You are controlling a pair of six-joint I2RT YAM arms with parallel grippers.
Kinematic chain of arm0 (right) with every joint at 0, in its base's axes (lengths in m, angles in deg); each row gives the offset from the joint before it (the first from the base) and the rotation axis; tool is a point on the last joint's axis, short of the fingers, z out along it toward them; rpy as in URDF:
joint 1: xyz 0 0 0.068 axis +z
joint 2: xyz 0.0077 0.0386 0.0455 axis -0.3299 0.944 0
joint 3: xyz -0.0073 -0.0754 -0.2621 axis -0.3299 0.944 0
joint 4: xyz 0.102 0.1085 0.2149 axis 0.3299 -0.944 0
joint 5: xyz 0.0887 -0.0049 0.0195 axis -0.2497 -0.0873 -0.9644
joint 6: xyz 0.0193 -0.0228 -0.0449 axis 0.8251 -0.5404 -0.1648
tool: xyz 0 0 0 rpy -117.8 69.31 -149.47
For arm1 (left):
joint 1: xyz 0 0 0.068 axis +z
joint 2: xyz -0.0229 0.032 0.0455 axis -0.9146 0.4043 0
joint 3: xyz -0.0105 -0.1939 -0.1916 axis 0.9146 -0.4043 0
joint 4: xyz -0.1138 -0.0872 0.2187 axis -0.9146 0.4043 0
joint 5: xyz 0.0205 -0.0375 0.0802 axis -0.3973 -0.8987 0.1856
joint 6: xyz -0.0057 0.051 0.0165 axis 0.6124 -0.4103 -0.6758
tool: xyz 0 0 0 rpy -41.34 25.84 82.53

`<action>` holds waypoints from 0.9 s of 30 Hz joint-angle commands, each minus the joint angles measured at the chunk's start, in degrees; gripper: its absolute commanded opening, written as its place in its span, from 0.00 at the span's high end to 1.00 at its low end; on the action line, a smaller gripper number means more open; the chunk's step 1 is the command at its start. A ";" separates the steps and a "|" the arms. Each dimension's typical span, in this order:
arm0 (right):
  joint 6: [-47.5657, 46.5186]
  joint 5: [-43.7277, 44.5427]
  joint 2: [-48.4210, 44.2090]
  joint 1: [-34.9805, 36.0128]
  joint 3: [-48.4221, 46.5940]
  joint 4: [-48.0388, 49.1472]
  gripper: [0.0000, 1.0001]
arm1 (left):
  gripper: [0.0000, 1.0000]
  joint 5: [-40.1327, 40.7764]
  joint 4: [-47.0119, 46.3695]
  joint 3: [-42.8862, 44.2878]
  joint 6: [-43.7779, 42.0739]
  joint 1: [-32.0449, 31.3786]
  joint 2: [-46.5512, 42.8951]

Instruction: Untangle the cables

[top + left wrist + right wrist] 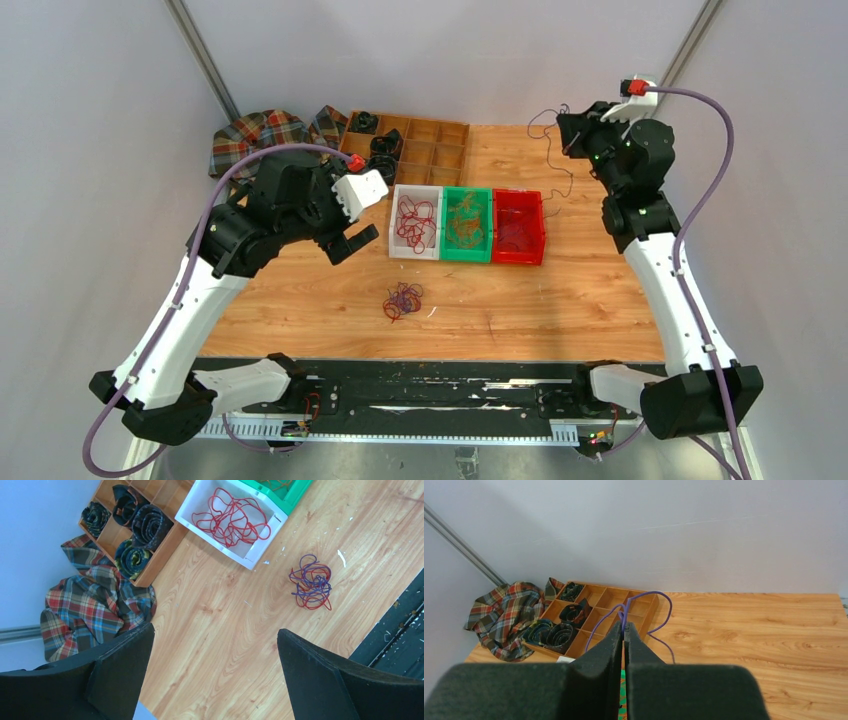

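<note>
clock ref: top view, 12 = far edge of the table (600, 290), 6 = my bases.
left claw (352, 236): jaws wide apart, nothing between them. It hangs over the table just off the 9 side of the white bin (413, 253).
left wrist view: my two fingers (120, 672) frame bare wood. The tangle (311, 581) sits at about 1 beyond them, apart from both.
right claw (624, 626): fingers pressed together, clamped on the purple cable (655, 593). It is raised over the far corner at about 1.
purple cable: loops out from my fingertips, then hangs loose. In the top view it trails down to the wood near the 3 side of the red bin (518, 256).
tangle: red and purple-blue strands knotted in one clump, flat on bare wood at 6 of the white bin, well apart from the right claw.
red cables (415, 220): loose pile inside the white bin.
orange-tan cables (466, 222): inside the green bin (466, 256), the middle of three bins touching in a row.
red bin contents: too dark to make out.
wooden tray (430, 150): at 12 of the bins, with black coils (384, 150) in its 9-side compartments.
plaid cloth (262, 135): bunched at 11, just beside the tray's 9 side.
</note>
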 commanded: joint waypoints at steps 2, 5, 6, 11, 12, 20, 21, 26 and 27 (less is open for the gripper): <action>-3.37 -0.38 -0.31 1.07 -4.93 2.17 0.99 | 0.02 -0.81 -0.67 1.36 0.58 0.58 -0.06; -5.38 1.06 -0.69 1.05 -7.57 1.59 0.99 | 0.02 -0.76 -0.56 1.11 0.58 0.60 -0.25; -5.96 1.67 -0.88 1.10 -8.41 1.64 0.99 | 0.02 -0.74 -0.64 1.10 0.58 0.60 -0.30; -6.25 1.39 -2.19 1.21 -11.06 1.81 0.99 | 0.02 -0.77 -0.59 1.43 0.75 0.60 -0.25; -5.88 0.97 -2.49 1.24 -11.08 1.85 0.99 | 0.02 -0.82 -0.58 1.52 0.75 0.60 -0.27; -4.15 -0.71 -3.50 2.30 -5.61 2.58 0.99 | 0.02 -1.00 -0.54 1.96 0.75 0.60 -0.13; -3.77 -1.03 -3.40 2.38 -4.65 2.73 0.99 | 0.02 -1.00 -0.57 1.97 0.75 0.61 -0.08; -3.43 -1.69 -2.63 3.28 1.79 3.30 0.99 | 0.02 -0.91 -0.58 2.11 0.68 0.60 -0.20; -3.62 -1.32 -2.51 3.50 3.34 3.47 0.99 | 0.02 -0.83 -0.60 2.07 0.67 0.60 -0.27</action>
